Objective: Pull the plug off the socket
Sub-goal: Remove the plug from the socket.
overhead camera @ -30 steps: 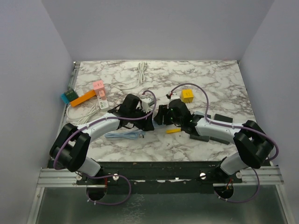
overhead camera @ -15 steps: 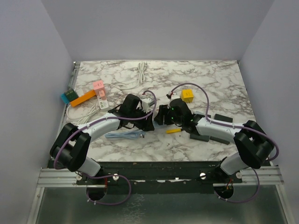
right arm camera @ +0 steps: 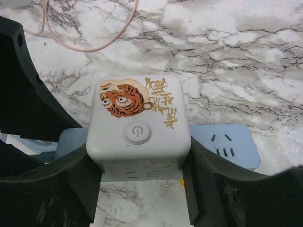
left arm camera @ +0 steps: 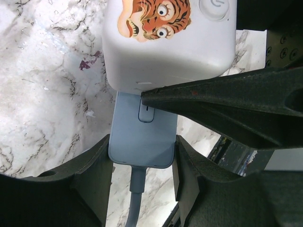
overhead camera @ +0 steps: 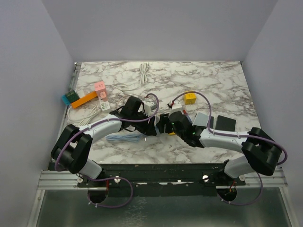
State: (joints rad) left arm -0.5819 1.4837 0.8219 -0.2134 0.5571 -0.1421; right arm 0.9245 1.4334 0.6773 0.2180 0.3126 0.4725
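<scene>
At the bottom of the left wrist view, the left fingers [left arm camera: 90, 179] are clamped on the cord end of a light-blue socket strip [left arm camera: 142, 137]. Seated against it, mid-frame in the right wrist view, a white tiger-print cube adapter [right arm camera: 137, 127] is squeezed between the right fingers [right arm camera: 213, 184] above the marbled desk [right arm camera: 284, 71].

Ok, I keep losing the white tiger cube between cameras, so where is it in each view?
Top external: hidden at the centre of the table, under where left gripper and right gripper meet.
Left wrist: white tiger cube along the top edge, above the blue strip that gripper holds.
Right wrist: dead centre, clamped by the right gripper.
Shared landmark: its round power button, in both wrist views.
</scene>
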